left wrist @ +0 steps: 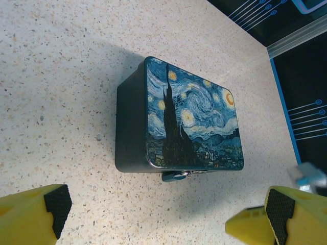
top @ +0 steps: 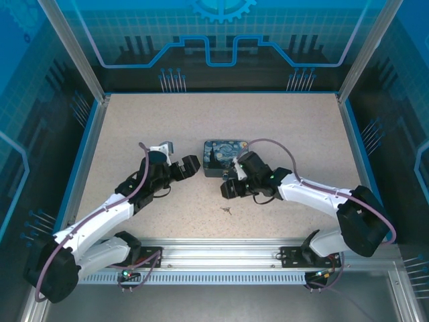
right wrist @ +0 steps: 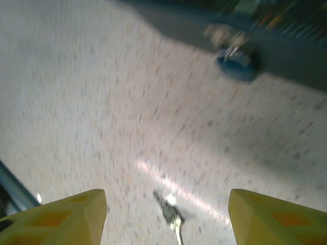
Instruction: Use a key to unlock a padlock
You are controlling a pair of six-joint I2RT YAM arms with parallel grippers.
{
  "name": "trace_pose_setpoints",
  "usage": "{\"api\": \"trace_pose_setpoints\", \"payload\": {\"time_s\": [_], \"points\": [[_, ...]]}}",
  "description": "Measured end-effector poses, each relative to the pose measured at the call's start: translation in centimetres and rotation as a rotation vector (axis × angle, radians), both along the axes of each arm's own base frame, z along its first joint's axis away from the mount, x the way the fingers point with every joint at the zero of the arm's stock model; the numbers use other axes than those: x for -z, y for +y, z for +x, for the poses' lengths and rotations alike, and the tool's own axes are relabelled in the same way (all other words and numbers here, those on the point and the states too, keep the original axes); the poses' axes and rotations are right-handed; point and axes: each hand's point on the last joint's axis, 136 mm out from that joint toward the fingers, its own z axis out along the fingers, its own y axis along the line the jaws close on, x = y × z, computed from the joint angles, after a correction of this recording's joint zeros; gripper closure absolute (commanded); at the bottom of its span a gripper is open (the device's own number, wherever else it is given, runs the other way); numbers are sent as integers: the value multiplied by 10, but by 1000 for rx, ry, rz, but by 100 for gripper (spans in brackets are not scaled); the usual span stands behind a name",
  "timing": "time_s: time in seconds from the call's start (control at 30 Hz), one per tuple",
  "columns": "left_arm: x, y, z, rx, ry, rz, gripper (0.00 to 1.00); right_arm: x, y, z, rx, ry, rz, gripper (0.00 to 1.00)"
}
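Speckled tabletop [top: 134, 134], key [top: 227, 210] lay toward its near edge, padlock [left wrist: 179, 175] on the box [left wrist: 191, 122], left gripper [left wrist: 166, 209] and right gripper [top: 227, 190] gaped empty.

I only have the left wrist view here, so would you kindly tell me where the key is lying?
Observer: The key lies on the table, on the robot's side of the box and apart from it.
Operator: Thank you, and is the right tool close to it?
Observer: Yes. The right tool is open and aimed at it. Its wrist view shows the key on the table between the fingers, not gripped.
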Motion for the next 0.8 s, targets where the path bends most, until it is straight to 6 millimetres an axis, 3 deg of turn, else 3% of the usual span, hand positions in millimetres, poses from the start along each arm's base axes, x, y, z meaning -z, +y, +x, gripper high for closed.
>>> {"api": "trace_pose_setpoints", "payload": {"time_s": [0.13,0.33,0.57,0.8], "points": [[2,1,-1,-6,15,-4,1,14,8,-25,-136,17,-106,48],[4,1,-3,-8,25,-2,1,37,21,-38,-276,9,-265,49],[-2,2,-4,-16,17,-21,1,61,20,-46,-355,2,-419,51],[-2,2,-4,-18,19,-25,1,65,13,-44,-362,-17,-480,54]]}}
